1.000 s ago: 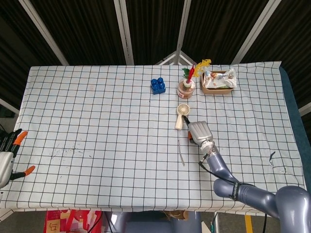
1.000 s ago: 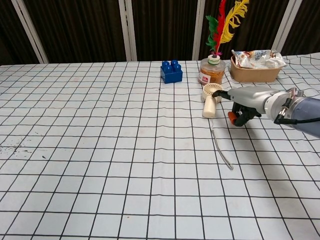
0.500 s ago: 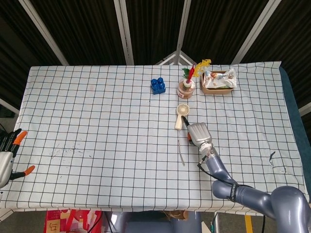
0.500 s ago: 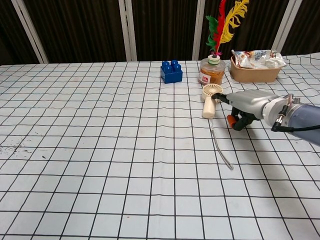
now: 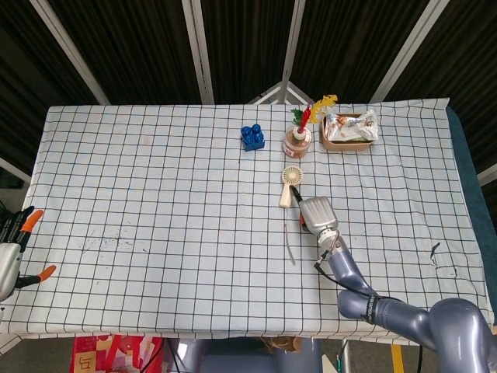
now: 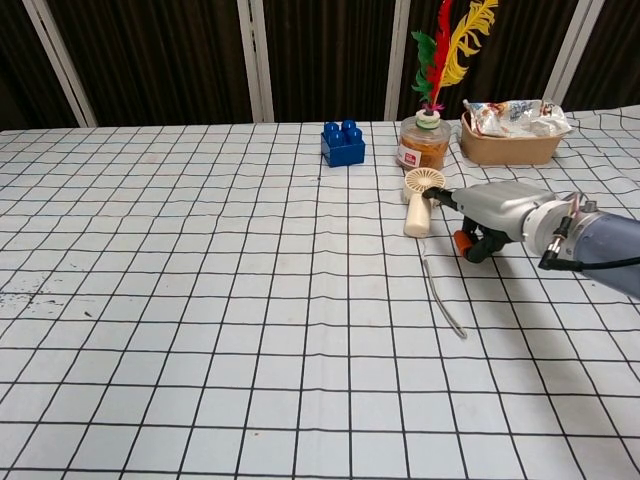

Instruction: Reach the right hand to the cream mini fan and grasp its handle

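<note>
Reaching is the step in hand: the right hand (image 6: 492, 213) hovers just right of the fan (image 6: 420, 200), which lies mid-table near the jar (image 6: 423, 141). Its fingers look loosely apart, holding nothing. Next, close around the handle (image 6: 416, 217).

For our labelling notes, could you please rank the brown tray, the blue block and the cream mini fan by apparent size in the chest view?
1. brown tray, widest, though it stands furthest back.
2. cream mini fan and blue block: they look alike in area, the fan nearer the camera, so I leave them unranked.
</note>
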Controlling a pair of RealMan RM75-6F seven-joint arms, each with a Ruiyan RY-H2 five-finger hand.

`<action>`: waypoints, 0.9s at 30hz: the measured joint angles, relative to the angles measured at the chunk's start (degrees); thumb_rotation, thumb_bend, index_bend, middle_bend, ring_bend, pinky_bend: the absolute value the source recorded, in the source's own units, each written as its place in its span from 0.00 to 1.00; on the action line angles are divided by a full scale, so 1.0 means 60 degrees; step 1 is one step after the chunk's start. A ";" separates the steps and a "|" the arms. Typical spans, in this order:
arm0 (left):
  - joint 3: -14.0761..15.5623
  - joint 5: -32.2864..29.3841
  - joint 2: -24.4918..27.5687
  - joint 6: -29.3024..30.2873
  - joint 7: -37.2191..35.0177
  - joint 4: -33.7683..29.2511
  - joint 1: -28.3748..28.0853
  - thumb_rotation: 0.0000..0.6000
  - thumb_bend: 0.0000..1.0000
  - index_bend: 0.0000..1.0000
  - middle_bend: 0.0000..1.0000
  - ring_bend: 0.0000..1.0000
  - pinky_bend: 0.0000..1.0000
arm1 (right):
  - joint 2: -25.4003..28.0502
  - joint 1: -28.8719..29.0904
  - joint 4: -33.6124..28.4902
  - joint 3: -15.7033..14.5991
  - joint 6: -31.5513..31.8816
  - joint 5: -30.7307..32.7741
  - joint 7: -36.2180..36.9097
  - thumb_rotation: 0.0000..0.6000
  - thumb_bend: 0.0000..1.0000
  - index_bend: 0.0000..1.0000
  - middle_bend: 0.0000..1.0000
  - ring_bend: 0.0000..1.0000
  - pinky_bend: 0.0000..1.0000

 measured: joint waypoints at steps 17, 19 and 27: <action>0.0024 -0.0010 0.0007 0.0092 0.0058 -0.0018 0.0073 1.00 0.03 0.00 0.00 0.00 0.00 | 0.1878 -0.0829 -0.2686 0.0342 0.2709 -0.2174 0.0829 1.00 0.66 0.00 0.25 0.23 0.23; 0.0032 -0.0011 0.0016 0.0106 0.0053 -0.0029 0.0088 1.00 0.03 0.00 0.00 0.00 0.00 | 0.2410 -0.1218 -0.3283 0.0088 0.3069 -0.2510 0.0916 1.00 0.61 0.00 0.16 0.12 0.15; 0.0114 0.0143 -0.0008 0.0256 0.0339 -0.0032 0.0163 1.00 0.03 0.00 0.00 0.00 0.00 | 0.4598 -0.3385 -0.5165 -0.1785 0.4892 -0.4086 0.1387 1.00 0.48 0.00 0.00 0.00 0.00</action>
